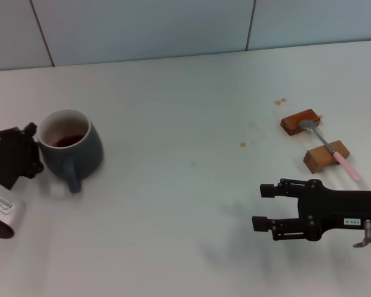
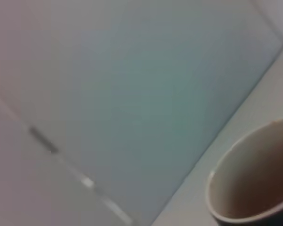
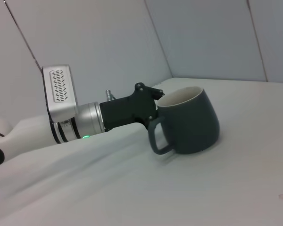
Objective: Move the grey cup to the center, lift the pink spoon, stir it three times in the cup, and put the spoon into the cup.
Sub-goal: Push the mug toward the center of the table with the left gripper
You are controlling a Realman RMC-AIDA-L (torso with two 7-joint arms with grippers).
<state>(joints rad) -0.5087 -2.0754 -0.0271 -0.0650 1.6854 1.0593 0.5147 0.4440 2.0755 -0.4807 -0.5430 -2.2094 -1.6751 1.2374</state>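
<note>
Left gripper (image 1: pixel 31 148) sits at the cup's (image 1: pixel 74 147) left side, its grip impossible to tell. Right gripper (image 1: pixel 264 207) hovers near right, jaws apart. Dark liquid (image 1: pixel 66 141) pools inside.

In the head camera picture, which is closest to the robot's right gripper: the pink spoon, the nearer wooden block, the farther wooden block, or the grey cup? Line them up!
From the right gripper:
1. Nearer wooden block, just beyond it.
2. Pink spoon, lying across both blocks; close call with 1.
3. Farther wooden block, behind.
4. Grey cup, far left.

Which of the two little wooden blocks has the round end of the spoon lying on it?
The darker reddish wooden block, the farther one, carries the metal bowl of the pink spoon; the lighter block supports its shaft.
</note>
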